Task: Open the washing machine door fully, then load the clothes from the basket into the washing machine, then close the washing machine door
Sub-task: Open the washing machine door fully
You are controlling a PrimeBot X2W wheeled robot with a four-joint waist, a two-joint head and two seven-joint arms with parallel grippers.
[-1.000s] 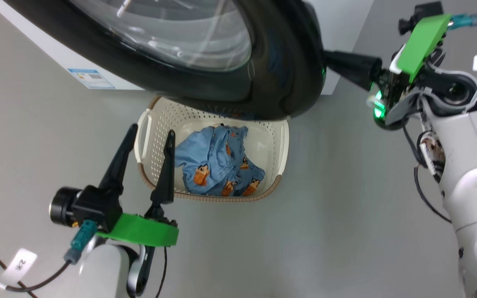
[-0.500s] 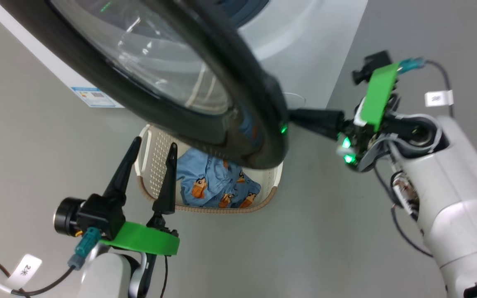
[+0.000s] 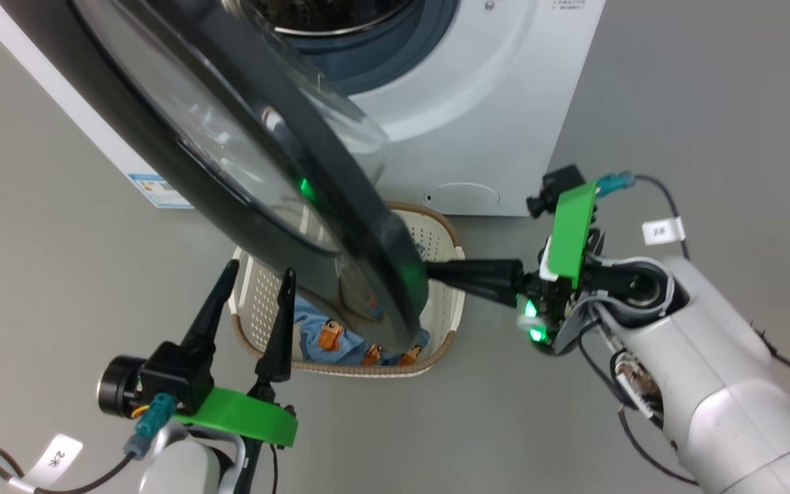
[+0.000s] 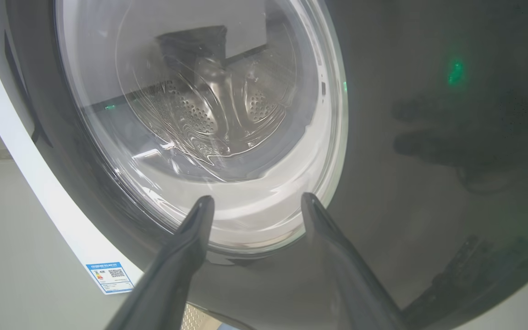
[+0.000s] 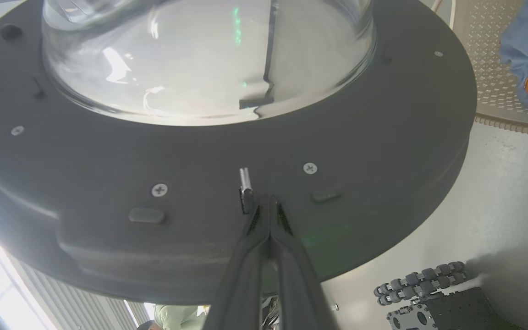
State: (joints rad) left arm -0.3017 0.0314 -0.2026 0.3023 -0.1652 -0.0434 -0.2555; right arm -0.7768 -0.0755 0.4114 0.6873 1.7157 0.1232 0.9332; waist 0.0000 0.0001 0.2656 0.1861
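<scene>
My right gripper [image 5: 268, 199], fingers pressed together, meets the washing machine door [image 5: 245, 151] at its dark grey inner rim, beside a metal latch pin [image 5: 244, 178]; bare floor [image 3: 539, 425] lies open behind it. My left gripper [image 3: 260, 269], fingers spread and empty, faces the door's glossy black outer side. The door stands half-open over the basket [image 3: 340, 369] holding the blue clothes [image 3: 326, 336].

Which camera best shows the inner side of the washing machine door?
The right wrist view: the washing machine door shows its dark inner rim, screws and glass bowl head-on, the shut right gripper at the rim. The head view sees it obliquely, over the basket; the left wrist view, its glossy outer face.
</scene>
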